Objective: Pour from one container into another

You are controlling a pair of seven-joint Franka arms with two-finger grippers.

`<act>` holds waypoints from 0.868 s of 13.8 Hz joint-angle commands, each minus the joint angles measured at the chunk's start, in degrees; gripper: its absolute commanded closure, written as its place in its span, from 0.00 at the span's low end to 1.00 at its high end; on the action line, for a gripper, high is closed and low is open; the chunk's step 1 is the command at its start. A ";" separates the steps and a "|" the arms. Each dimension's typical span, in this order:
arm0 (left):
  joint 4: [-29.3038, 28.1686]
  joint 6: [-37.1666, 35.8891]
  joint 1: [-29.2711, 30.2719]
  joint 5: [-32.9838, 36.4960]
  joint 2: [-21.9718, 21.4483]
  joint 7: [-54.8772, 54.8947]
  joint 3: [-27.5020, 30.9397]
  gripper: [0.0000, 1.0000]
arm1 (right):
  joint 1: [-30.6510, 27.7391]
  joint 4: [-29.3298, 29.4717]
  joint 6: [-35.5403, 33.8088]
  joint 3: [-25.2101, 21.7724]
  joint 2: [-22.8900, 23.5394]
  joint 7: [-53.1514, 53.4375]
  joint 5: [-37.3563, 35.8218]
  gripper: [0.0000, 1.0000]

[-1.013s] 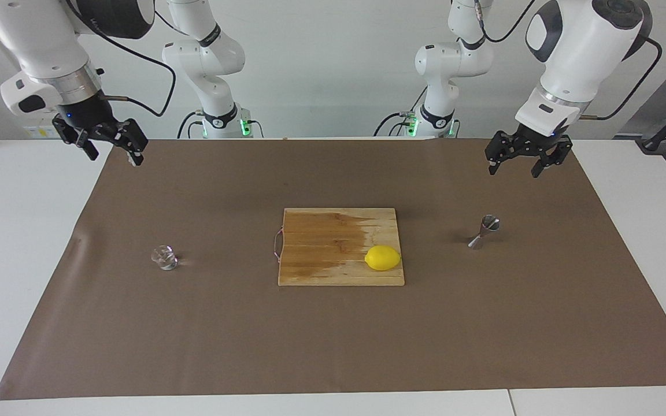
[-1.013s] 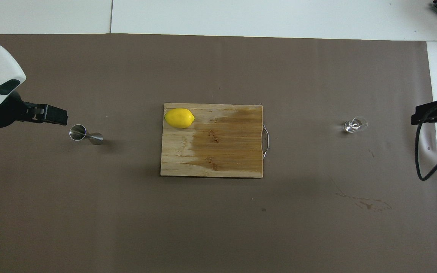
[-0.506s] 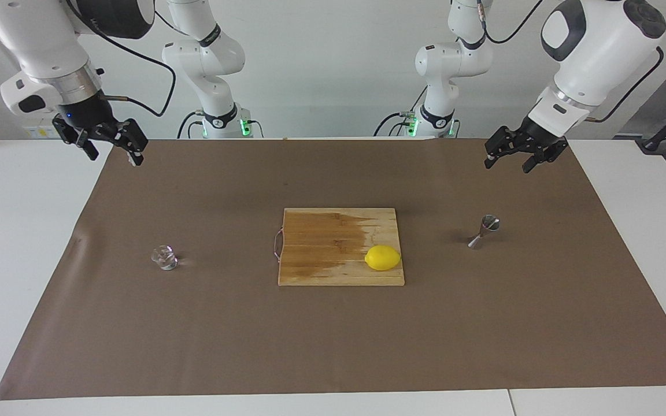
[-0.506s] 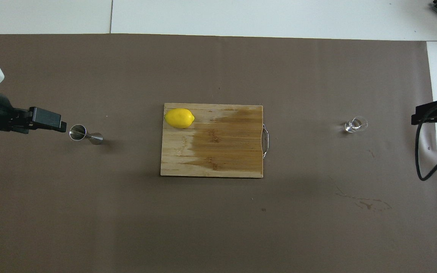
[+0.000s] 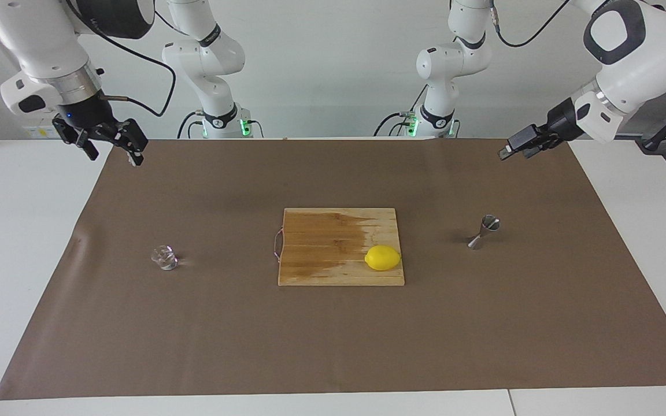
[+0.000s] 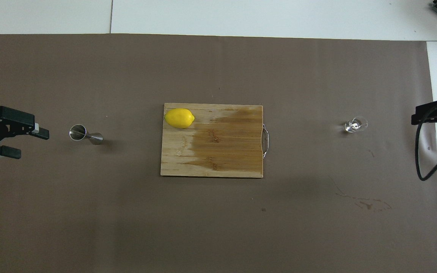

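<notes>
Steel jigger (image 5: 484,230) untouched as the empty, wide-open left gripper (image 6: 23,142) has swung sideways above it; right gripper (image 5: 112,151) waits open, above glass cup (image 5: 165,257); lemon (image 5: 383,257) between.

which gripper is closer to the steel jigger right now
Left. The left gripper hangs open beside the jigger; the right gripper waits at the table's other end.

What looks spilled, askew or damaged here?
The cutting board has a broad dark stain, seemingly wet, over the half away from the lemon. The brown mat shows faint stain marks nearer the robots than the glass.
</notes>
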 commanded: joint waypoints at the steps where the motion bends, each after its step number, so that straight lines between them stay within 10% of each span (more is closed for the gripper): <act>1: 4.85 -5.83 4.34 -6.40 6.42 -9.85 -0.97 0.00 | -0.73 -1.27 -0.33 0.50 -1.29 0.38 1.49 0.00; 12: 4.41 -11.28 11.20 -23.46 14.76 -40.11 -1.93 0.00 | -0.64 -1.27 -0.33 0.59 -1.29 0.38 1.49 0.00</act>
